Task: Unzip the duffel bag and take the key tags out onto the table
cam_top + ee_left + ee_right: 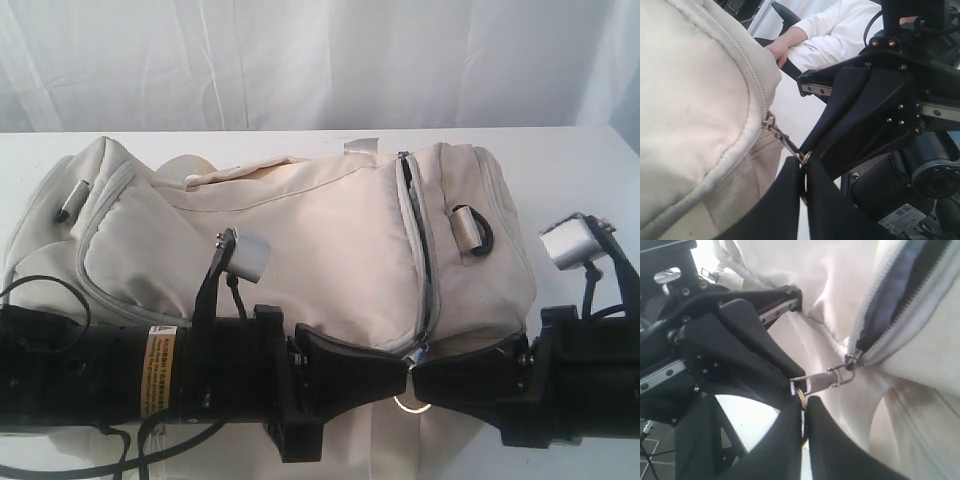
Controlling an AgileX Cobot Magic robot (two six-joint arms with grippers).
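Observation:
The cream duffel bag (300, 240) lies across the white table (570, 160). Its grey curved zipper (418, 250) stands partly apart, and the right wrist view shows dark lining (900, 295) in the gap. The slider's metal pull ends in a ring (411, 403) at the bag's near edge. My left gripper (404, 372) and right gripper (417, 378) meet tip to tip there. The left gripper (804, 170) is shut on the ring (804, 156), with the pull (782, 136) stretched to the slider. The right gripper (804, 412) is shut on the same ring (801, 394). No key tags are in view.
A small zip pocket (140, 250) and a webbing loop with a dark ring (472, 228) sit on the bag's top. A white curtain (300, 60) hangs behind the table. A person's white-sleeved arm (835, 27) shows beyond the table in the left wrist view.

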